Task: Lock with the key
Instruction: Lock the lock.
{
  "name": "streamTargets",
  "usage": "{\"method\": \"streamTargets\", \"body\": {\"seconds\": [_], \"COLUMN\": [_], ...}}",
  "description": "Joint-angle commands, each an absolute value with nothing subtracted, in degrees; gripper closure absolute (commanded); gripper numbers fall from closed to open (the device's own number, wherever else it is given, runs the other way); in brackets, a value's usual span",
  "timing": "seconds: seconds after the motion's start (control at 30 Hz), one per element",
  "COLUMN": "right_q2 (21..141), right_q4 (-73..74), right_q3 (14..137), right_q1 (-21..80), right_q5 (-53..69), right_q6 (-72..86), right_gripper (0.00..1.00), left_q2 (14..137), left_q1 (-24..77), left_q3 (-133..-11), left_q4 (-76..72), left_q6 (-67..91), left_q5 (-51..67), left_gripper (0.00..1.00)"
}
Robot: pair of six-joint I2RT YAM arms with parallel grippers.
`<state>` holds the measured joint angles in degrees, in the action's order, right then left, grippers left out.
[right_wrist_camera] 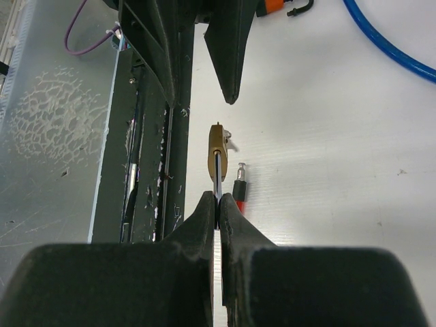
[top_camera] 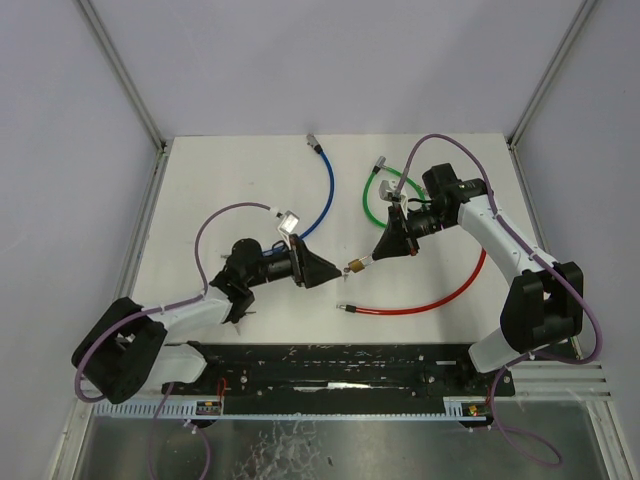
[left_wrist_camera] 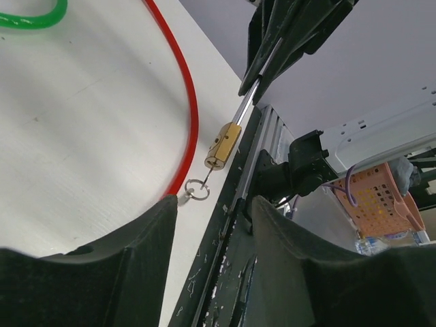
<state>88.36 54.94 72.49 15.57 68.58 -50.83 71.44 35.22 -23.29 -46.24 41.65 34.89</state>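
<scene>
**Left gripper** (left_wrist_camera: 214,204): the jaws are spread with nothing between them. The gap faces the lock assembly, which hangs clear of the white surface (left_wrist_camera: 82,136), just beyond the fingertips and roughly on the centreline of the gap.

**Order of parts beyond the left jaws:**
1. The small silver key ring (left_wrist_camera: 197,189) comes first.
2. It is carried on a thin metal key (left_wrist_camera: 206,174) that appears to sit in the keyway. How deeply the key is seated cannot be confirmed from these views.
3. Next is the small brass padlock (left_wrist_camera: 223,145).
4. Its silver steel shackle (left_wrist_camera: 248,102) runs on into the right gripper (right_wrist_camera: 216,202).

**Right gripper:** the jaws are pressed together, pinching the shackle. The padlock body projects free in front of them.

**Handling:**
- The padlock is rigid, light, smooth-sided metal. Expect it to pivot about the thin shackle if pushed sideways.
- The key is small, stiff and likely slippery, and the ring hangs loose.
- Take hold of the key's exposed head, close to the padlock body, not the ring.
- Apply torque about the key axis only.

**Background:** a red plastic-coated cable (left_wrist_camera: 191,102) lies on the surface below the padlock.
</scene>
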Motion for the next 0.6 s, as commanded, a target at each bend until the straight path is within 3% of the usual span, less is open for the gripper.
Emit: {"method": "streamTargets", "body": {"seconds": [0.0,0.57], "right_q2": [88.6,89.4], "right_q4": [55.2,56.9], "right_q3": [74.8,75.3], "right_q1": [15.1,15.1], "right_q5": [71.6,72.2], "right_q6": [-50.1,-51.7], "right_gripper": [1.0,1.0], "left_q2": [73.9,78.9], "left_q1": [36.0,38.1], "left_q3": [-24.2,-28.4], "left_q4": [-52.0,-49.4], "left_q6": [42.7,42.5], "left_q5": [37.1,35.7], "left_gripper": [0.56,0.65]}}
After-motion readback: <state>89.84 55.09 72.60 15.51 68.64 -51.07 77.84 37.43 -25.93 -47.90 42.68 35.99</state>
